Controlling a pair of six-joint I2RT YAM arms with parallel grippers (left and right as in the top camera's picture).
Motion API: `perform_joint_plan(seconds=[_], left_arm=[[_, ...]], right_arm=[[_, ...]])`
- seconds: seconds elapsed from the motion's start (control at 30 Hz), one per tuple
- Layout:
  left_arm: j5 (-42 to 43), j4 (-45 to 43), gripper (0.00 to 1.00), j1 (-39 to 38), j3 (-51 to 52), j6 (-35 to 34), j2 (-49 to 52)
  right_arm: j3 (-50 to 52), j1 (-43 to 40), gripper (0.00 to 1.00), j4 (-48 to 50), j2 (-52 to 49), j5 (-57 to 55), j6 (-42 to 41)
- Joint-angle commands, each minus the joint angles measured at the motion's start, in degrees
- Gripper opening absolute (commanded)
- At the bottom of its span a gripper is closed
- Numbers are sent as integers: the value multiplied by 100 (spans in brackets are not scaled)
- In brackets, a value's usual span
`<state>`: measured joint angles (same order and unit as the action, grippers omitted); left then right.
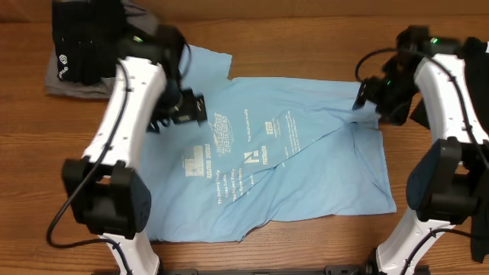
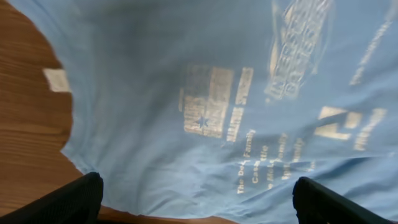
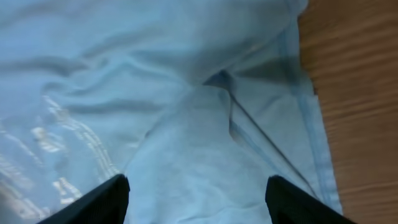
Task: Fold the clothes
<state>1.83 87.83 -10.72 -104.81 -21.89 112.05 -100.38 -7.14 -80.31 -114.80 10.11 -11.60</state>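
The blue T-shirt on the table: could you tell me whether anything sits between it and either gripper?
Nothing visible does. The blue T-shirt lies spread on the table, and both wrist views show its cloth under the left gripper and right gripper.

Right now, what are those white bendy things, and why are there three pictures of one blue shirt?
The white bendy things are two robot arms. Each ends in a gripper, a hand with two fingers. The big picture comes from a camera above the table. There you see the light blue T-shirt spread out, with white lettering on it. In the far corner lies a pile of black and grey clothes.

The other two pictures come from small cameras on the arms' wrists, looking down past the fingers. The left gripper is open above the shirt's lettering. The right gripper hangs over a crease near the shirt's edge. Its dark fingers stand apart, with cloth showing between them. Neither hand holds anything yet.
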Motion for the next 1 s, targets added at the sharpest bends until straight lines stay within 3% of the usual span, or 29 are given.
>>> perform_joint_plan(seconds=[0.0, 0.17, 0.3, 0.5, 0.67, 0.73, 0.93, 0.97], left_arm=[[-13, -332, 100, -247, 815, -52, 68], [17, -769, 100, -330, 1480, -90, 68], [37, -1237, 100, -313, 2072, -105, 68], [79, -1875, 100, -313, 2747, -105, 70], [79, -2131, 100, -313, 2957, -109, 70], [79, -2175, 100, -313, 2975, -109, 70], [76, -2229, 100, -313, 2975, -105, 70], [74, -2234, 100, -313, 2975, -105, 70]], right_arm=[[684, 0, 70, 407, 68, 4, 96], [1309, 2, 68, 1001, 63, 31, 90], [1803, 2, 60, 1574, 61, 28, -111], [2170, 2, 59, 1976, 57, 24, -190], [2208, 2, 58, 2085, 57, 26, -190], [2238, 2, 51, 2138, 57, 26, -190], [2452, 2, 48, 2374, 57, 20, -190], [2487, 2, 43, 2415, 57, 0, -192]])
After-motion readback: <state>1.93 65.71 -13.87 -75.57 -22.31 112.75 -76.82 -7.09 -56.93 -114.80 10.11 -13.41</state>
